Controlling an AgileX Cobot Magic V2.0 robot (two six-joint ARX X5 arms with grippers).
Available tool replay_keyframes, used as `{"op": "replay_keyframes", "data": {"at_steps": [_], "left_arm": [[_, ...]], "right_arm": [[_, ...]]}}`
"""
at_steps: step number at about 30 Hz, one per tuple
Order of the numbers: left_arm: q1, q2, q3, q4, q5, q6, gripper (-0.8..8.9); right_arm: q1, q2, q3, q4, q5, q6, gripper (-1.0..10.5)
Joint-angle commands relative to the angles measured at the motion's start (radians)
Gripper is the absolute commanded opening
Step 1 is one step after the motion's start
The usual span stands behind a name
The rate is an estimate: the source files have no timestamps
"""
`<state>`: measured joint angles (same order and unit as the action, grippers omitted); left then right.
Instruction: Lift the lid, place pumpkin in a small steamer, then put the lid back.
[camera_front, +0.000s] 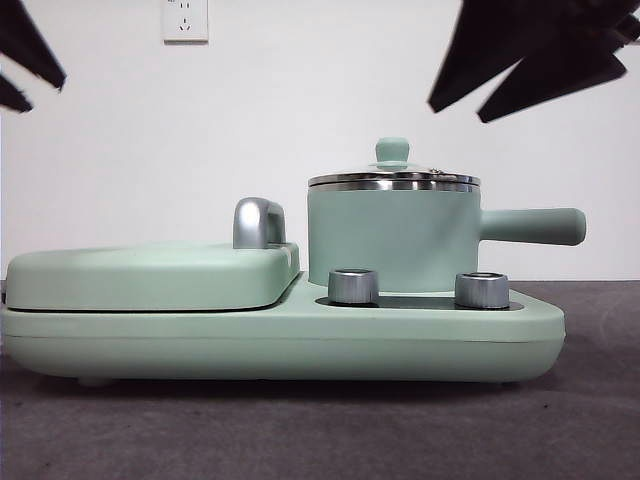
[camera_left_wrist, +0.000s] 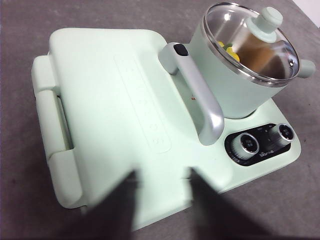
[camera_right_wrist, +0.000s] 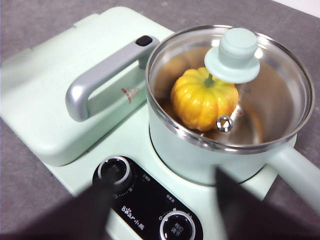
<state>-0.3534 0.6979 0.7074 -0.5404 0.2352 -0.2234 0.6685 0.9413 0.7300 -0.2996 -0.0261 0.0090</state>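
"Bear" is printed by two silver knobs (camera_right_wrist: 116, 172) on the appliance base (camera_front: 300, 340); one pumpkin (camera_right_wrist: 204, 98) sits in the small steamer (camera_front: 392, 240) under the lid (camera_right_wrist: 235, 75); both grippers' fingers (camera_right_wrist: 240, 210) are spread, empty.

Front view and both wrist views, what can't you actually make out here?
- Pumpkin: hidden in the front view by the small steamer wall; the left wrist view shows only yellow bits through the lid.
- Steamer handle: cut off by the edge in the right wrist view.
- Dial labels: too small and blurred.
- Left claw and right claw: tips blurred; their gaps look empty.
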Motion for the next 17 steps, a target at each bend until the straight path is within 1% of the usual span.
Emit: {"op": "replay_keyframes", "data": {"at_steps": [1, 4, 17], "left_arm": [[-0.002, 0.0, 0.005, 0.024, 0.003, 0.012, 0.07], [-0.002, -0.005, 0.005, 0.008, 0.002, 0.009, 0.07], [-0.002, -0.014, 0.005, 0.008, 0.002, 0.009, 0.07]], "right_arm": [[0.01, 0.004, 0.006, 0.027, 0.0, 0.013, 0.3], [0.011, 0.003, 0.006, 0.024, -0.019, 0.013, 0.3], [0.01, 0.003, 0.006, 0.027, -0.019, 0.013, 0.3]]}}
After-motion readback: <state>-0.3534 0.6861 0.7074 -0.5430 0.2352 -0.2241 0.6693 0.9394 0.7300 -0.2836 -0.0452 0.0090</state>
